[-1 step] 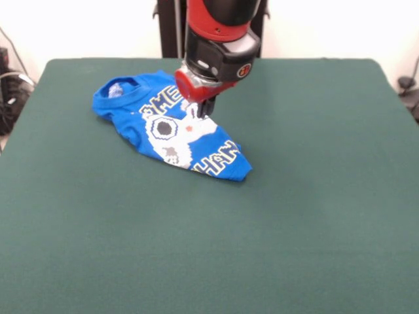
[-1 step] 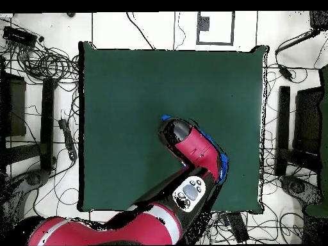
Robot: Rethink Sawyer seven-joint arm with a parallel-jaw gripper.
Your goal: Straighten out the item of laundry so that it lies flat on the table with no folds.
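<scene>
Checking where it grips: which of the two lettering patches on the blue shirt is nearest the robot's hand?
The upper lettering, by the collar of the bright blue T-shirt, sits right beside the hand; the other lettering lies at the shirt's opposite end.

- On the blue T-shirt (image 1: 171, 134) in your front view you can read part of the yellow-outlined lettering: "ME" near the collar end, just beside the gripper (image 1: 200, 110).
- At the shirt's nearer end you can make out "HAN", with the rest lost in a fold.
- You will find no readable text on the arm or the table (image 1: 314, 196); the overhead view shows none either.
</scene>
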